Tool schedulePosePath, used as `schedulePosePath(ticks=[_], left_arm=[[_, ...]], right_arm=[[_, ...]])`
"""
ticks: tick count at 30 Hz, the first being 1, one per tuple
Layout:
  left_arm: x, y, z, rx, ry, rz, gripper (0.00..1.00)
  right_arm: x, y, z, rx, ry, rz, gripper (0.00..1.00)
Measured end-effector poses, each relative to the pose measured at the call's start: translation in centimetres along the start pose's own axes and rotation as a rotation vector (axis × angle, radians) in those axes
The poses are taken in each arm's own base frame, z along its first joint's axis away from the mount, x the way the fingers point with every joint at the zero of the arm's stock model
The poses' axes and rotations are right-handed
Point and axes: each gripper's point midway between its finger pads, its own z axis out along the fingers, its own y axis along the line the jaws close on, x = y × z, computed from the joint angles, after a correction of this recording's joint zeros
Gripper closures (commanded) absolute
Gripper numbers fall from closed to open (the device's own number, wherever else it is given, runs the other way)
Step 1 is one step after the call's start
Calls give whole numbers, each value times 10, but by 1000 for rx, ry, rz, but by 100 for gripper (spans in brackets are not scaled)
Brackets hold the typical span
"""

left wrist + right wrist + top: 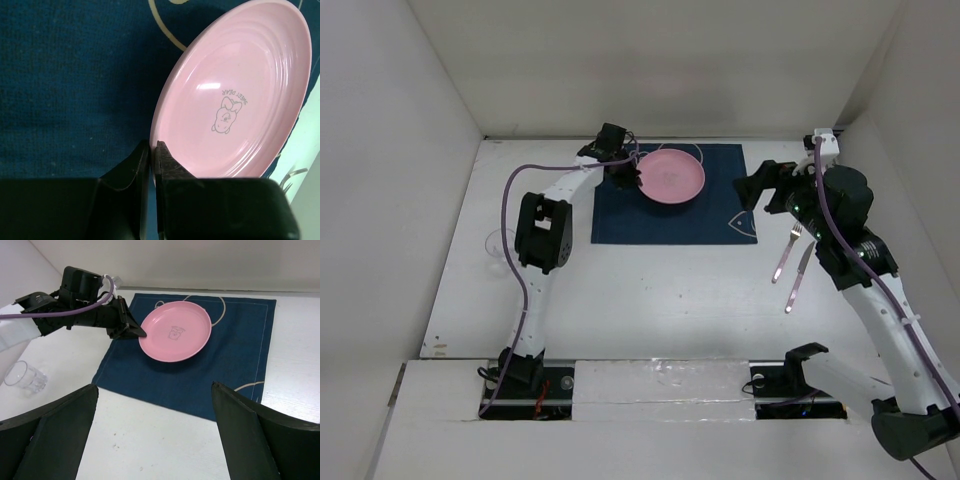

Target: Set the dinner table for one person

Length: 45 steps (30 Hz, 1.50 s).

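A pink plate (pixel 671 175) with a small bear drawing lies on or just above the navy placemat (pixel 670 220) at the back of the white dinner table (pixel 650 290). My left gripper (pixel 626 173) is shut on the plate's left rim. The left wrist view shows its fingers (pixel 167 162) pinching the edge of the plate (pixel 240 95). My right gripper (pixel 749 194) is open and empty, above the placemat's right edge. In the right wrist view its fingers (pixel 55 430) stand wide apart, facing the plate (pixel 175 332).
A fork (pixel 786 252) and a knife (pixel 799 275) lie side by side on the table right of the placemat, under the right arm. A clear glass (pixel 498 243) stands at the left, beside the left arm. White panels wall the table.
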Motion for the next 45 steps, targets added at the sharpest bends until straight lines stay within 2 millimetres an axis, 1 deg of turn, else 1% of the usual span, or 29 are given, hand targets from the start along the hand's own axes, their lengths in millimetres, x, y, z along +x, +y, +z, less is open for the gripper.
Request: schedulePosePath(ticks=[4, 8, 9, 10, 11, 14, 15, 18, 19, 21, 23, 24, 25, 26, 29, 35, 38, 40, 42, 44, 45], left_arm=[[-1, -3, 2, 18, -3, 2, 100], [3, 1, 12, 18, 9, 0, 98], [6, 3, 15, 13, 16, -1, 96], [8, 6, 19, 8, 23, -3, 96], [9, 8, 21, 4, 28, -5, 91], [13, 11, 26, 2, 41, -12, 84], [14, 11, 26, 4, 43, -14, 76], [14, 6, 27, 22, 42, -15, 65], [14, 5, 27, 24, 42, -15, 57], [13, 1, 27, 35, 36, -16, 47], [12, -3, 25, 46, 24, -15, 31], [12, -4, 23, 43, 14, -12, 14], [12, -4, 18, 38, 3, -11, 5], [12, -4, 12, 31, -6, -8, 0], [13, 1, -11, -23, -39, -11, 0], [-14, -7, -62, -69, -159, -9, 0], [-29, -8, -94, -106, -231, -17, 0], [-37, -3, -124, -154, -285, -47, 0], [-44, 5, -159, -205, -353, -97, 0], [-45, 25, -197, -255, -413, -161, 0], [-44, 48, -224, -302, -452, -212, 0]], right_arm=[[4, -1, 2, 0, 11, 0, 0], [4, -1, 3, -1, 13, 0, 0], [4, -1, 3, -1, 15, 0, 0], [5, -1, 4, -1, 16, 0, 0], [5, -1, 4, -2, 18, 0, 0], [6, -1, 4, -2, 19, 0, 0], [6, -1, 4, -3, 19, 0, 0], [6, -1, 4, -3, 19, -4, 0], [6, -1, 4, -3, 19, -6, 0], [6, 0, 4, -7, 20, -7, 0], [6, 1, 4, -12, 22, -7, 0], [6, 1, 4, -14, 22, -8, 0], [6, 1, 4, -17, 23, -9, 0], [6, 1, 4, -17, 22, -10, 0], [6, 0, 4, -18, 22, -11, 0], [5, 3, 4, -35, 20, -12, 0], [4, 3, 4, -38, 18, -13, 0], [5, 4, 5, -41, 19, -13, 0], [5, 6, 6, -42, 18, -15, 0], [7, 11, 7, -53, 22, -18, 0], [7, 14, 8, -61, 21, -20, 0]])
